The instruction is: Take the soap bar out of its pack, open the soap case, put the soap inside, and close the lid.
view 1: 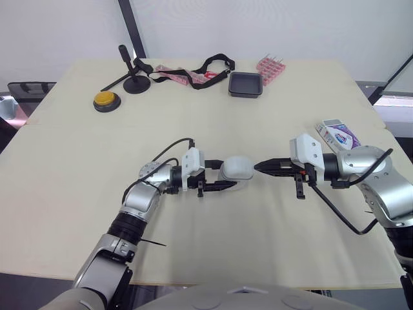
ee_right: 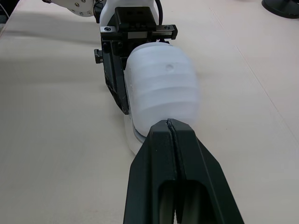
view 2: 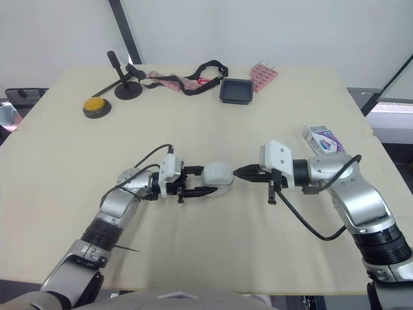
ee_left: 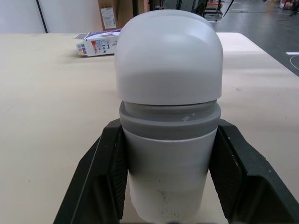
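The soap case (view 1: 236,172), clamped on the counter (view 1: 193,116) by the jaws of the left gripper (view 1: 222,175), is best held steady while the closed, empty jaws of the right gripper (view 1: 261,167), poised at its lid (ee_left: 168,51), are eased under the rim.

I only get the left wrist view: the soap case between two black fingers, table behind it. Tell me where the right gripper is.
Observer: The right gripper is at the free end of the soap case, pointing straight at it, opposite the left gripper, which clamps the other end.
Operator: Give me its finger state.
Observer: Shut, with its two fingers pressed together. I cannot tell whether the tip touches the case.
Operator: Place the soap pack relative to that arm.
Observer: The soap pack lies flat on the table just past the right arm, on the side away from the robot.
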Tool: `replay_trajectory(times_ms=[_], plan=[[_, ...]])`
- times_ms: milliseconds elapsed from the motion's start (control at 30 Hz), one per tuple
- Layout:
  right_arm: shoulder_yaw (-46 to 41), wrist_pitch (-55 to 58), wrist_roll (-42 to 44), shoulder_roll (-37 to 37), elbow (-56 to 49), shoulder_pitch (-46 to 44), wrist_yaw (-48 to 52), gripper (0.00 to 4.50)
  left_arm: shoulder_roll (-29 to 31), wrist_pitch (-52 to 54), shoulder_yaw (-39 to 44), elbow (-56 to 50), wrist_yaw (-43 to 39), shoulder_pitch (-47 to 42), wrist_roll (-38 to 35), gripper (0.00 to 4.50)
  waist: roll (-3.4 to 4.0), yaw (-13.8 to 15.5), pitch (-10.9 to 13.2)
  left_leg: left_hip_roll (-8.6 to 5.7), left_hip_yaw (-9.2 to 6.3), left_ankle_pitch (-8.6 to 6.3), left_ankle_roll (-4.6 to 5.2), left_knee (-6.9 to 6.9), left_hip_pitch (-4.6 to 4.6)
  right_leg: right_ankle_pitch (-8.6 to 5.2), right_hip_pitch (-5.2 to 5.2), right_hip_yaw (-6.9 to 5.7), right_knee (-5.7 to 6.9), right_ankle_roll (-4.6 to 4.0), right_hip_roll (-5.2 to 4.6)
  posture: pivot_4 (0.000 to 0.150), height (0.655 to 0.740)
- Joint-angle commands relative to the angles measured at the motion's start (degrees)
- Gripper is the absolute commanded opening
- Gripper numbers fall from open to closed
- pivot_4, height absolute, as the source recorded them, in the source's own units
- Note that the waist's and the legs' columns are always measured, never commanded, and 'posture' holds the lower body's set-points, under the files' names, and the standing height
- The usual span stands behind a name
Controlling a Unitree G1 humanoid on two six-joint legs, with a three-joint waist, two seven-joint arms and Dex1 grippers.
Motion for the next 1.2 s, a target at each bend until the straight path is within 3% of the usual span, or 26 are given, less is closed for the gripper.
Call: replay_trajectory(times_ms=[33,767,1200], plan=[[0.2,-0.4,0.7,0.2,-1.2,-0.9,0.0,0.03,0.4,0.0,-0.2,-1.6,0.1,0.4,-0.1,1.90,0.00,0.0,0.0,0.00,0.00,0.00,0.00,0.00,0.00,0.00,0.00,0.00,0.00,0.00,0.00,0.150,0.7400],[-3.7,-0.3,2.3,-1.1,0.1,-1.9,0.2,0.03,0.2,-0.3,-0.3,-1.4,0.2,0.4,0.1,1.90,0.00,0.0,0.0,-0.01,0.00,0.00,0.00,-0.01,-0.01,0.00,0.00,0.00,-0.02,0.01,0.00,0.150,0.7400],[-1.0,6.1,8.3,4.8,-6.3,-5.5,-4.7,0.03,0.1,-0.1,-0.3,-1.3,0.2,0.1,0.1,1.90,0.01,0.0,0.0,-0.01,-0.01,0.00,-0.01,-0.06,-0.02,0.10,0.00,-0.05,-0.08,0.17,0.01,0.150,0.7400]])
